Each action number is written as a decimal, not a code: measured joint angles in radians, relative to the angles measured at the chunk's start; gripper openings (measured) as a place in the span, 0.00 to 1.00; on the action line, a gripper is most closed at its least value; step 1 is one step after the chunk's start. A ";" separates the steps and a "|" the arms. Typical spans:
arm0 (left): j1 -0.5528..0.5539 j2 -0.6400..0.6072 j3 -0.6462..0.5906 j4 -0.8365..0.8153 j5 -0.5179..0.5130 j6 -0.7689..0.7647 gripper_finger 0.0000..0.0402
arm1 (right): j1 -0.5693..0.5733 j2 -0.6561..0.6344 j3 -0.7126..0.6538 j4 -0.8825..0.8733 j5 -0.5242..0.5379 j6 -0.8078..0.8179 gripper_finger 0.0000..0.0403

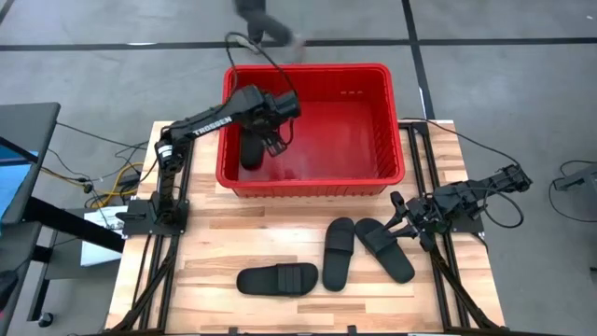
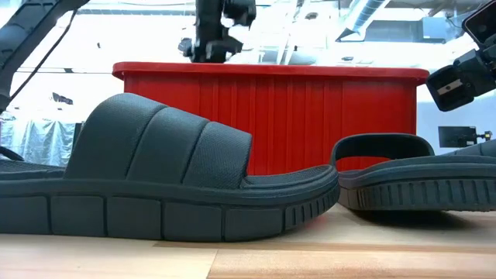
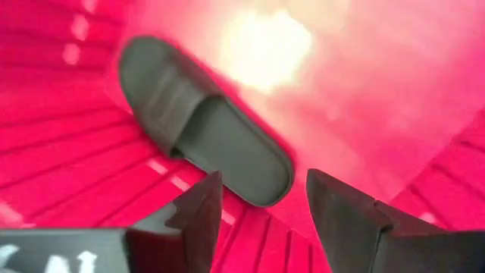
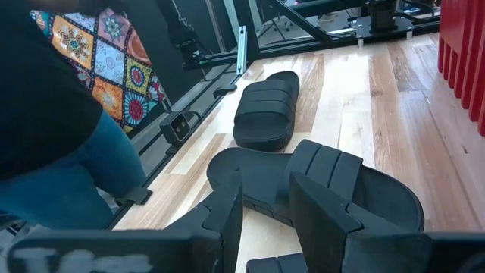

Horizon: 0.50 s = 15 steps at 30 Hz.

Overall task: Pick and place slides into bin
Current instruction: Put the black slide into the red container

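Note:
One black slide [image 1: 252,151] lies flat on the floor of the red bin [image 1: 373,177], in its left part; it also shows in the left wrist view [image 3: 204,121]. My left gripper [image 3: 261,220] hangs open and empty well above that slide, over the bin [image 1: 275,138]. Three more slides lie soles down on the table in front of the bin: one to the left [image 1: 277,278], one in the middle [image 1: 338,252], one to the right [image 1: 384,249]. My right gripper [image 1: 401,217] is open, close by the right slide's far end [image 4: 356,189], and holds nothing.
The bin's near wall [image 2: 310,116] stands between the table slides and the bin floor. A person [image 4: 61,136] stands at the table's near side, and another person's legs [image 1: 261,23] show beyond the bin. Bare wood [image 1: 205,233] lies left of the slides.

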 joint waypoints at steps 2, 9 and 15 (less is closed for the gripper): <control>-0.013 0.000 0.089 -0.008 0.000 0.019 0.46 | 0.000 0.000 0.000 0.000 0.000 0.000 0.25; -0.069 -0.141 0.150 0.042 0.040 0.127 0.46 | 0.000 0.000 0.000 0.000 0.000 0.000 0.25; -0.095 -0.264 0.145 0.030 0.101 0.107 0.46 | 0.000 0.000 0.000 0.000 0.000 0.000 0.25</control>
